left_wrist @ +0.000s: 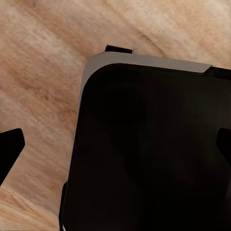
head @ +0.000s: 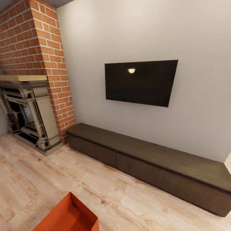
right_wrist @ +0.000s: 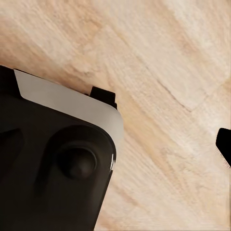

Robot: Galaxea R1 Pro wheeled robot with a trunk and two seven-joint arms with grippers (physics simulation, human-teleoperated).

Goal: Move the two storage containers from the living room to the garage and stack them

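Pointing down with the left tool [left_wrist: 118, 144] over the light wood-plank floor [left_wrist: 43, 62], fingers spread wide: one dark fingertip [left_wrist: 9, 147] at one margin of the left wrist view, the other at the opposite margin, nothing gripped between them. Directly beneath that tool, the robot base [left_wrist: 154, 154], a dark rounded body with a pale grey rim, covering much of the planks. Likewise angled down with the right tool [right_wrist: 115, 142], apparently just as wide open and holding nothing: a single fingertip [right_wrist: 224, 144] clear against the planks at the far margin, its partner hard to separate from the same dark base under it. Impossible to judge either arm's elbow or shoulder pose. Ahead in the head view, the living room: red brick chimney [head: 35, 48] with fireplace [head: 25, 112], black television [head: 141, 82] on the white wall [head: 128, 32], long low dark cabinet [head: 150, 163] against that wall. At the lower margin of that view, one red-orange storage container [head: 69, 216], only a corner and part of the inside on show, the rest cut off. Cannot tell whether resting on the planks or raised above them, nor how placed relative to either tool.
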